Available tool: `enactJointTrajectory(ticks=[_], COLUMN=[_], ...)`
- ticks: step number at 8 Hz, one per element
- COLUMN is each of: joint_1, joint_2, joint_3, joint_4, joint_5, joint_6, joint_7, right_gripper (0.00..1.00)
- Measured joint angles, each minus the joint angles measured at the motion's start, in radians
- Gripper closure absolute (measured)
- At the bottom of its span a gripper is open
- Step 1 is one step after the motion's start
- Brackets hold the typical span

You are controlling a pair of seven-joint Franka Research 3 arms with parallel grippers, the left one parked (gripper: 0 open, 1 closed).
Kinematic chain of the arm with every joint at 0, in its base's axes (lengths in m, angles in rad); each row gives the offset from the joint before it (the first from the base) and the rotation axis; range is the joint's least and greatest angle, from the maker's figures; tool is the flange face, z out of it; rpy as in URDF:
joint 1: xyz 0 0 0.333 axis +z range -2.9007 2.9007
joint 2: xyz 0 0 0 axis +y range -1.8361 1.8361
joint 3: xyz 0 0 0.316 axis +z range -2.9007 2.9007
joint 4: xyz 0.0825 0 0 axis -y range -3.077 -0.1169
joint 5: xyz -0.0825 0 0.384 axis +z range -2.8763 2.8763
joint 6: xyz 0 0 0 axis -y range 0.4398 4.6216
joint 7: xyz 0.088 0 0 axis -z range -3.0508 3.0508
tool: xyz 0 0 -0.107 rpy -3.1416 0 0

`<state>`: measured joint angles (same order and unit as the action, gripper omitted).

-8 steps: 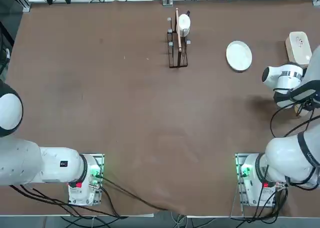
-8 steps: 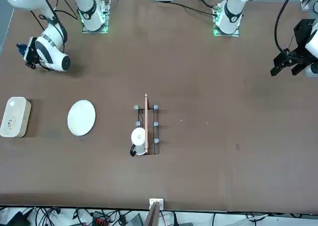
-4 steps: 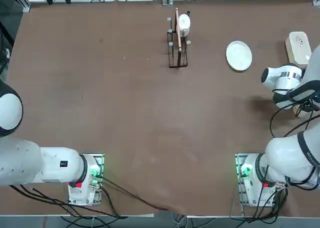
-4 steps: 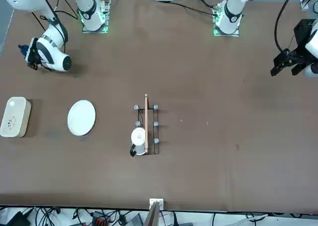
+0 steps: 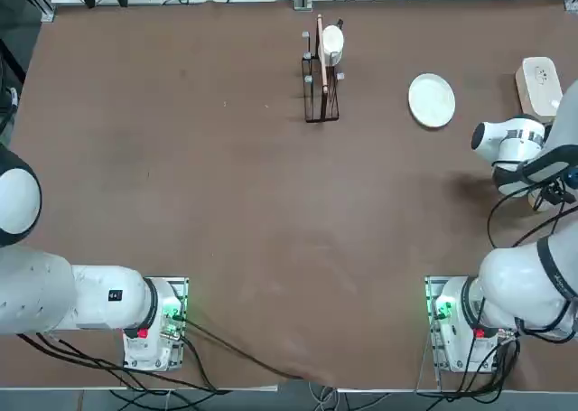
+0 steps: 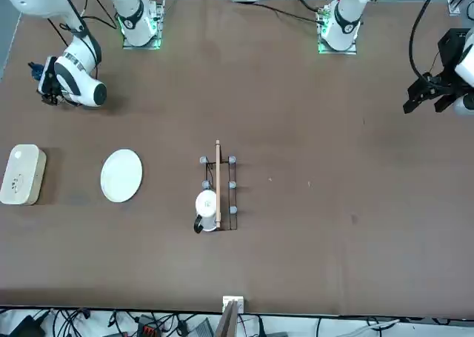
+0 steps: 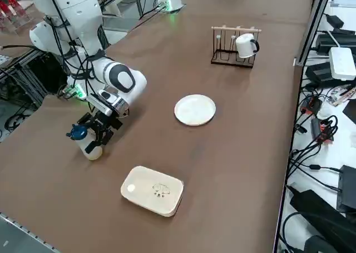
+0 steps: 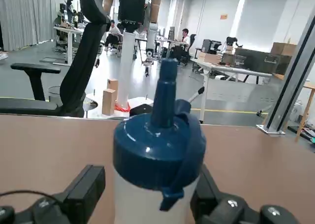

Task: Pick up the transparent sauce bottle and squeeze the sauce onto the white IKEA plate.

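The transparent sauce bottle [image 7: 92, 147] stands upright on the table near its right edge, a cream body under a dark blue nozzle cap [image 8: 158, 144]. My right gripper [image 7: 95, 135] reaches it from the side, with one finger on each side of the body. It is open: in the wrist view a narrow gap shows between one finger [image 8: 86, 186] and the bottle. From the front only the blue cap [image 6: 33, 69] shows beside the wrist. From overhead the arm hides only part of the bottle. The white IKEA plate [image 5: 432, 100] [image 7: 194, 109] lies bare, further in from the bottle.
A white rounded-rectangular box [image 7: 153, 190] [image 5: 539, 85] lies near the bottle at the table's far right corner. A wire rack [image 5: 321, 72] holding a white mug [image 7: 245, 45] stands at the far middle. Cables and equipment line the table's edges.
The right wrist has edged slightly toward the table's middle, and the blue cap has come into view from overhead. Plate, box and rack have not moved.
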<state>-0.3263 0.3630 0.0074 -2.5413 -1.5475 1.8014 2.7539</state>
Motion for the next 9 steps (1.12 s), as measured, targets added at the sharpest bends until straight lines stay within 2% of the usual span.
enactJointTrajectory(ticks=[6,9], joint_1=[0.005,0.049], joint_2=[0.023,0.020], joint_3=[0.020,0.024], joint_4=[-0.001,0.002], joint_5=[0.002,0.063], joint_6=[0.001,-0.001], joint_7=[0.001,0.001], right_gripper=[0.00,0.00])
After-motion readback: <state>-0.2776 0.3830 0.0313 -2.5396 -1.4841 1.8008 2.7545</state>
